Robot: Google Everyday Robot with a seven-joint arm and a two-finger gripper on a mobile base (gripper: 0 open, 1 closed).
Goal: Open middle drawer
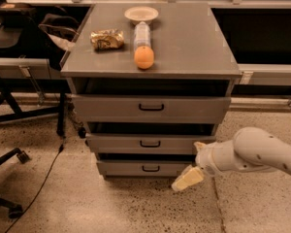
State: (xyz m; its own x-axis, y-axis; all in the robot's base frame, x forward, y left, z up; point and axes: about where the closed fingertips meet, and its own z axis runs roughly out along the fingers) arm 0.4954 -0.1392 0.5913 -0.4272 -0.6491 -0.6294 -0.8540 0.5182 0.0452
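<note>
The grey cabinet (150,52) has three drawers. The middle drawer (116,143) is the second one, with a wide flat grey front and a small black bar handle (150,143). A dark gap runs above its front, and its inside is hidden. My gripper (193,163) is low at the cabinet's front right corner, to the right of the middle and bottom drawer fronts. It is open and empty. One cream finger (186,179) points down-left toward the floor, and the other tip (200,145) is near the middle drawer's right end. It is well right of the handle.
On the cabinet top are a white bowl (141,14), a lying water bottle (142,33), an orange (144,57) and a snack bag (106,39). The top drawer (111,109) and bottom drawer (121,168) sit above and below. Chair legs (7,161) and a cable (41,181) are on the left floor.
</note>
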